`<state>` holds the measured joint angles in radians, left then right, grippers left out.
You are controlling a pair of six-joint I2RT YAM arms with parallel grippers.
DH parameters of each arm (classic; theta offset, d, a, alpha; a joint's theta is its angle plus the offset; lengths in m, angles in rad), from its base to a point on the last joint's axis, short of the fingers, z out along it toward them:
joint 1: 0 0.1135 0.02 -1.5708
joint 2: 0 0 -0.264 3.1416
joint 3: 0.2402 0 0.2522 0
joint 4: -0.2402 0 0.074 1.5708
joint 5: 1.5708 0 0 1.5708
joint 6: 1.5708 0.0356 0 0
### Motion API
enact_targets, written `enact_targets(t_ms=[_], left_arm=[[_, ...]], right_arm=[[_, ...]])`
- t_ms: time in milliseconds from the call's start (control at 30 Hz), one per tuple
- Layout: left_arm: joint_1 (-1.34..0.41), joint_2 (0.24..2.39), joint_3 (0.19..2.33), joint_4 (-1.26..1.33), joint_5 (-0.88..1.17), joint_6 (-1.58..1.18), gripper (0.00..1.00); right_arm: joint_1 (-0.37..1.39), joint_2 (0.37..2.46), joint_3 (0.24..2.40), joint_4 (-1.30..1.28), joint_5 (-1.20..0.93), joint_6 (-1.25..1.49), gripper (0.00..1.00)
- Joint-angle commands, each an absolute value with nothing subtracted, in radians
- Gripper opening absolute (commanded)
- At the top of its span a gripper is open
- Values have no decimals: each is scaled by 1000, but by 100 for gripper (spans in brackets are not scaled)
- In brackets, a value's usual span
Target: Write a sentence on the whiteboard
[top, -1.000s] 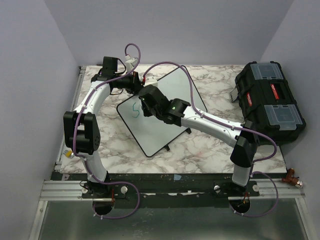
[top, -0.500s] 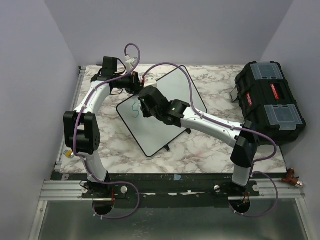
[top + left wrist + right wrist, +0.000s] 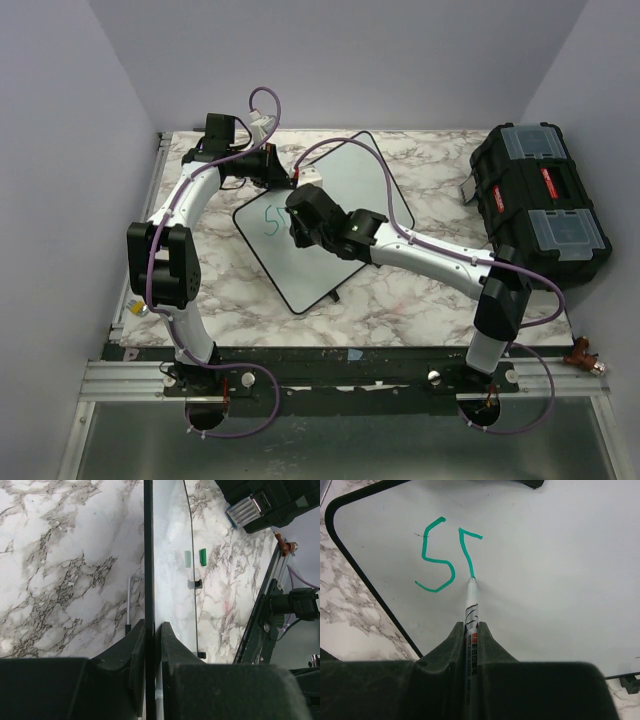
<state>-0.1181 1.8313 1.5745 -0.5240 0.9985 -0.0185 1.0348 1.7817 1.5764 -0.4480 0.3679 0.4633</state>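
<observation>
- The large white rectangular whiteboard with a thin black frame [image 3: 300, 268] stands propped at a slant on the marble-patterned surface [image 3: 410, 305], turned so that one rounded corner points toward the arm bases.
- The green handwritten sentence [image 3: 438, 555] sits near the board's left corner. So far it is only an "S" and, just beside it, a short hooked downstroke.
- The right pincer [image 3: 470, 628] is clamped together on a slim white-barrelled marker with a green tip [image 3: 471, 602].
- The marker's tip touches the board at the lower end of the hooked stroke.
- The left pincer [image 3: 152, 630] is at the board's far-left edge. Its fingers are pressed onto the black frame from both sides.
- A small green cylinder [image 3: 203, 556] lies on the marble just beside the board's opposite edge.
- A black plastic toolbox with clear lid compartments [image 3: 540, 205] stands at the right end of the surface, well apart from the board.
</observation>
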Motion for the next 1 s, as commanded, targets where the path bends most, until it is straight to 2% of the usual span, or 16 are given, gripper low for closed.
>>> enact_targets(t_ms=[0, 467, 967], left_arm=[[-129, 1825, 1590, -505, 1014, 63, 0], [-129, 1829, 1595, -513, 1013, 69, 0], [-128, 1833, 1601, -523, 1017, 74, 0]], right_arm=[[1034, 1776, 1558, -462, 339, 485, 1], [1034, 1741, 1627, -411, 421, 471, 1], [1031, 1838, 1721, -422, 476, 448, 1]])
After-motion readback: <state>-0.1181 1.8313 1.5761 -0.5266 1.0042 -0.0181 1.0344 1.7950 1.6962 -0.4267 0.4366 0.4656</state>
